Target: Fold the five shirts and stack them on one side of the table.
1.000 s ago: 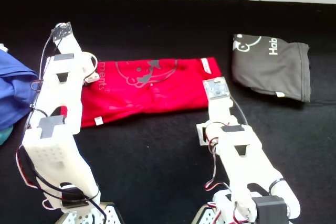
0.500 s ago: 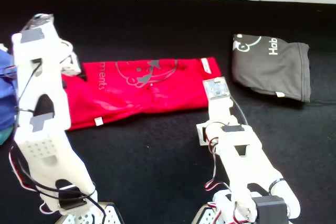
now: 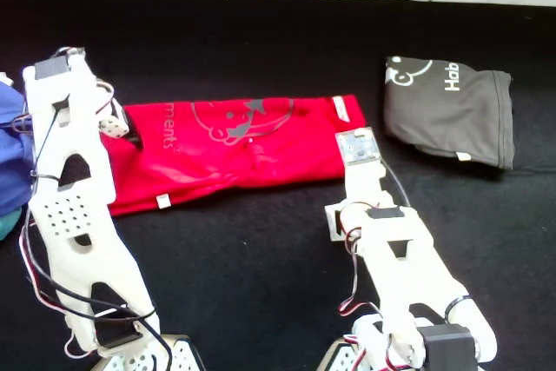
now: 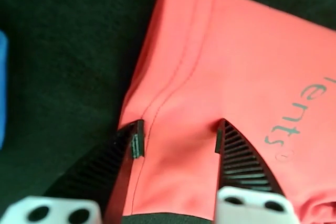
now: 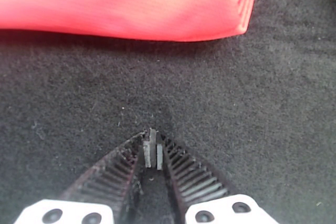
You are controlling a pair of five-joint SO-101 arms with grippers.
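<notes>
A red shirt, folded into a long strip, lies across the middle of the black table. My left gripper is open at its left end, one finger near the seamed edge and the other over the cloth. My left arm stands at that end of the strip. My right gripper is shut with nothing in it, low over bare table just short of the red shirt and its right corner. A dark grey folded shirt lies at the far right.
A blue shirt is bunched at the table's left edge, close to my left arm. A white wall runs behind the table. Bare black table stretches in front of the red shirt between the two arms.
My left arm swung left off the red shirt, and its gripper now sits at the shirt's left end. The right arm and both shirts kept still.
</notes>
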